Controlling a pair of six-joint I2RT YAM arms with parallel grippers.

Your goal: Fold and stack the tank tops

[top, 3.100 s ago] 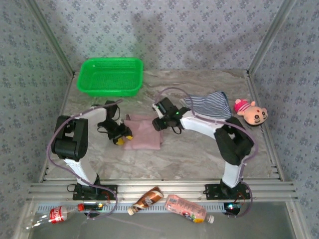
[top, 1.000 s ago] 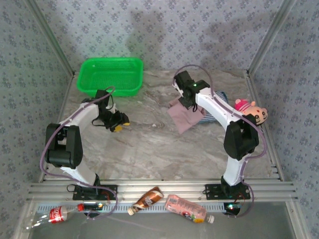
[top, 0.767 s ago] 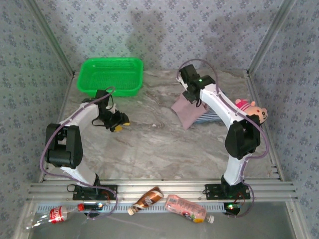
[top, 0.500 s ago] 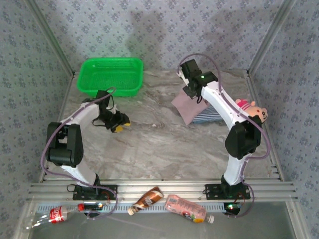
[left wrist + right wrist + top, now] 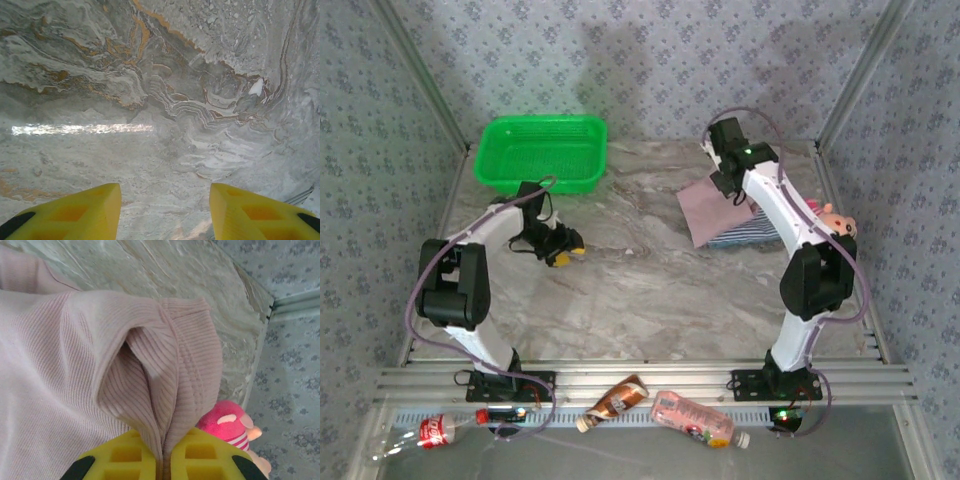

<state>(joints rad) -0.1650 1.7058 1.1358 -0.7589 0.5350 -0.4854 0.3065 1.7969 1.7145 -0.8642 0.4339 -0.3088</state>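
Observation:
The dusty pink tank top (image 5: 708, 211) hangs folded from my right gripper (image 5: 725, 186) at the back right, its lower edge over the navy-and-white striped tank top (image 5: 748, 236) that lies flat on the table. In the right wrist view the yellow jaws of my right gripper (image 5: 165, 452) are pinched shut on a bunched ribbed fold of the pink tank top (image 5: 75, 370). My left gripper (image 5: 566, 251) hovers low over the bare marble left of centre. Seen from the left wrist, this left gripper (image 5: 165, 210) is open with nothing between its yellow fingers (image 5: 85, 210).
A green basket (image 5: 540, 152) stands at the back left. A pink plush toy (image 5: 836, 222) lies by the right rail, beside the striped top, and appears as the plush toy (image 5: 225, 422) past my right jaws. Bottles (image 5: 692, 419) lie in front of the arm bases.
My right gripper has carried the pink tank top from the table's middle up and to the back right, over the striped top. The left gripper has stayed open and has hardly moved.

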